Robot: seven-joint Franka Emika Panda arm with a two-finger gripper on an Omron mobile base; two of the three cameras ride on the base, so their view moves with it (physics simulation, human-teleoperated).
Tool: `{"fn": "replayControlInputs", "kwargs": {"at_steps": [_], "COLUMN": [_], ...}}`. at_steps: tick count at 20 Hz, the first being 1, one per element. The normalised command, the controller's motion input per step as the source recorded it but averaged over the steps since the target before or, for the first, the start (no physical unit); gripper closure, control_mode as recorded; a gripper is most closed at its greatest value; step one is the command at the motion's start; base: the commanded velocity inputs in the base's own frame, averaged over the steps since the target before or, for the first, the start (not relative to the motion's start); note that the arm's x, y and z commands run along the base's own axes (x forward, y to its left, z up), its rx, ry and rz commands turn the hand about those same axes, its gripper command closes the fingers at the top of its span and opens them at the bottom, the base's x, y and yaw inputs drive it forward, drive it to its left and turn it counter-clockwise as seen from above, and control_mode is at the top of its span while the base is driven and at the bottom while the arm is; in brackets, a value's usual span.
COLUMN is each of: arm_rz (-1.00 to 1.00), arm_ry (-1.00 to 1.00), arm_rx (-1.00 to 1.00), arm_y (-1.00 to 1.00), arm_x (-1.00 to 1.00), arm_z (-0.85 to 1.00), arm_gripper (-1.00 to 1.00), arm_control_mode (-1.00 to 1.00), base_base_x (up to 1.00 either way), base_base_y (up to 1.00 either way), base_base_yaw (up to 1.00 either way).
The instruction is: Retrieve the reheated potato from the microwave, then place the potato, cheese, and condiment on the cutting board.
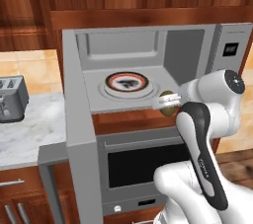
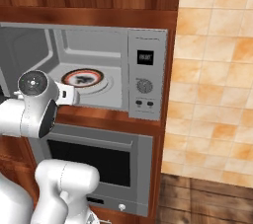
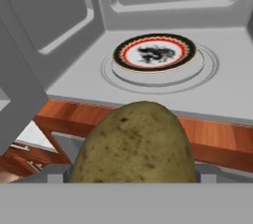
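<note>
Brown potato (image 3: 132, 144) in hand (image 1: 169, 101)

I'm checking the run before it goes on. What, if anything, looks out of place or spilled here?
Nothing stands out. The microwave stands open with its plate flat and bare inside, and the potato sits whole in the gripper just outside the opening.

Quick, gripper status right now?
Gripper: closed on the potato, just outside the microwave.
</note>
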Motion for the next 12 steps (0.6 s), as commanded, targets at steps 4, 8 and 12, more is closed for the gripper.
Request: {"fn": "replayControlInputs", "kwargs": {"at_steps": [4, 8, 12], "arm_rz": [0.0, 0.0, 0.0], "arm_ry": [0.0, 0.0, 0.0], "arm_rx": [0.0, 0.0, 0.0], "arm_y": [0.0, 0.0, 0.0], "arm_x": [0.0, 0.0, 0.0], "arm_z": [0.0, 0.0, 0.0], "arm_gripper": [1.0, 1.0, 1.0], "arm_control_mode": [1.0, 1.0, 1.0], "base_base_x": [0.09, 0.18, -0.03], "base_base_y": [-0.42, -0.43, -0.51], "base_base_yaw": [0.32, 0.28, 0.33]}}
